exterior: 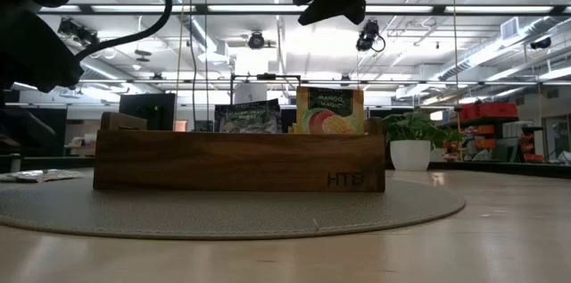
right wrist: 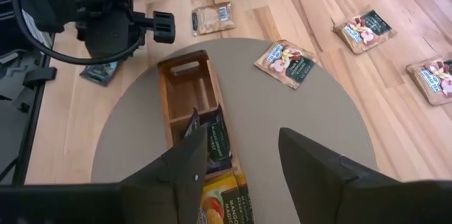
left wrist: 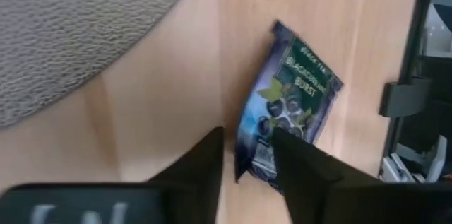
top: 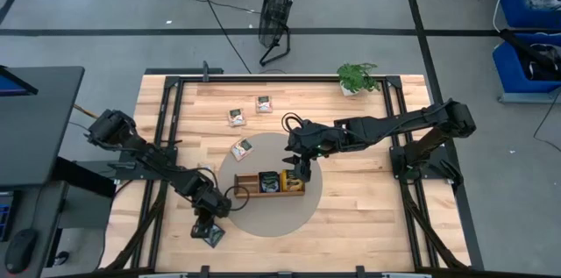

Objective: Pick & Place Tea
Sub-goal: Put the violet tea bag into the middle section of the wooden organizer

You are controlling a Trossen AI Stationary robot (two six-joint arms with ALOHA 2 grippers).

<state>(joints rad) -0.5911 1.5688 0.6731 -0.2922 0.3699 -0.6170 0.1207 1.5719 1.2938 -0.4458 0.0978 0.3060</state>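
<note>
1. The left gripper [left wrist: 247, 155] is low at the table's [top: 368, 217] near edge, beside the round mat [top: 272, 221]; its jaws close on a corner of a dark blue sachet [left wrist: 286, 104] lying on the wood.
2. The right gripper [right wrist: 240, 157] hangs above the wooden tray [top: 270, 183] on the mat, jaws open and empty.
3. The tray holds upright sachets, some dark [exterior: 248, 116] and some orange [exterior: 330, 110].
4. One sachet [top: 242, 148] overlaps the mat's far edge; two more [top: 236, 117] [top: 263, 103] lie farther back on the table, well to the left of a potted plant [top: 357, 77].
</note>
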